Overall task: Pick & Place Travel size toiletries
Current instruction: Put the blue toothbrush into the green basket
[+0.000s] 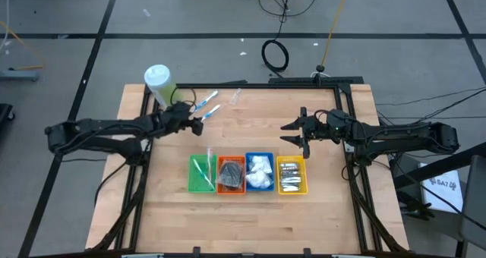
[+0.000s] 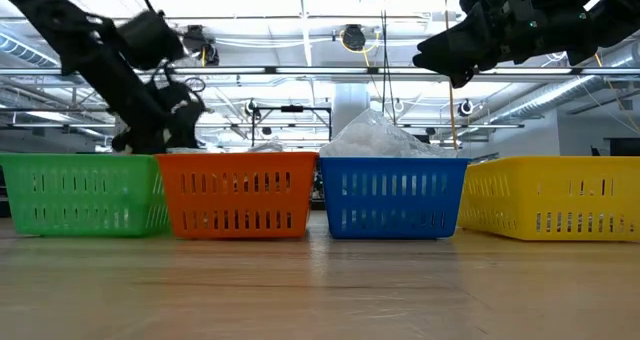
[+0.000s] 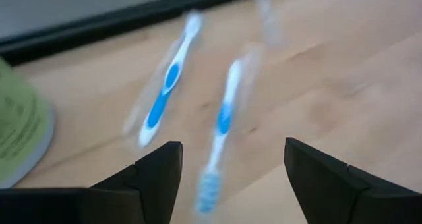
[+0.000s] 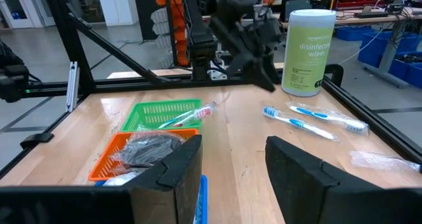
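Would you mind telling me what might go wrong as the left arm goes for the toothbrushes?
1. The left gripper is open over one toothbrush, but the second toothbrush lies close beside it; a finger could nudge or catch it.
2. The green wipes canister stands right by that arm and might be knocked.
3. The right gripper hangs partly open behind the yellow bin, near the likely drop-off route.

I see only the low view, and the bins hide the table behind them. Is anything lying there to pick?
Observer: Yes. Two toothbrushes lie behind the green bin, beside a bottle.
Operator: Where is the left gripper?
Observer: The left gripper is just above them, fingers open, holding nothing.
Operator: And the right one?
Observer: The right gripper hovers behind the yellow bin, partly open and empty.
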